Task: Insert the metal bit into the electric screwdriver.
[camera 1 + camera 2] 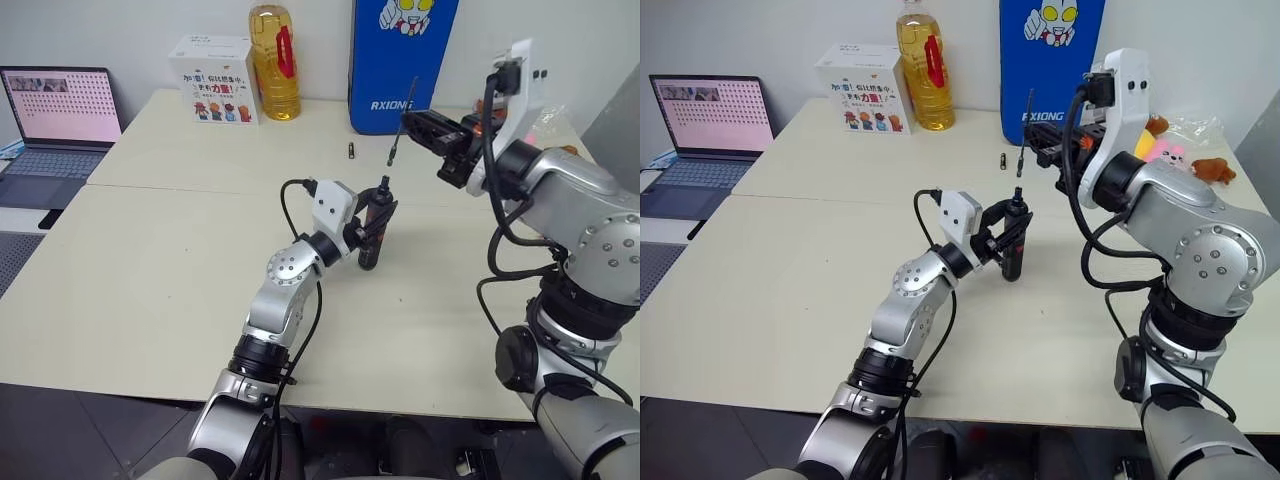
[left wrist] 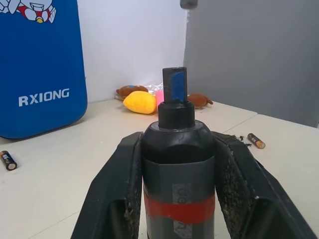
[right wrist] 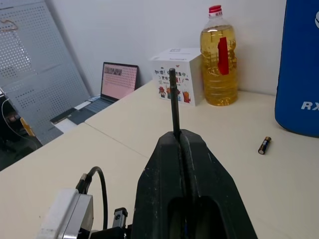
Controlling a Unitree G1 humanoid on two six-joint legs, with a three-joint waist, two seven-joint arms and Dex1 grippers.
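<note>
The electric screwdriver [image 1: 372, 235] stands upright above the table, its narrow black nose [image 2: 174, 87] pointing up and a red band low on its body. My left gripper [image 2: 178, 149] is shut on its body, one black finger [image 2: 119, 184] on each side. My right gripper [image 1: 425, 125] is higher and to the right, shut on the metal bit [image 1: 402, 120], a thin grey rod that slants downward. The rod's lower tip [image 1: 1018, 172] hangs just above the nose, with a small gap between them.
At the back of the table stand a laptop [image 1: 60, 115], a white printed box [image 1: 213, 80], an oil bottle [image 1: 274, 60] and a blue board [image 1: 400, 60]. A small battery [image 1: 352, 151] lies behind the screwdriver. Plush toys [image 1: 1160, 145] sit at the far right.
</note>
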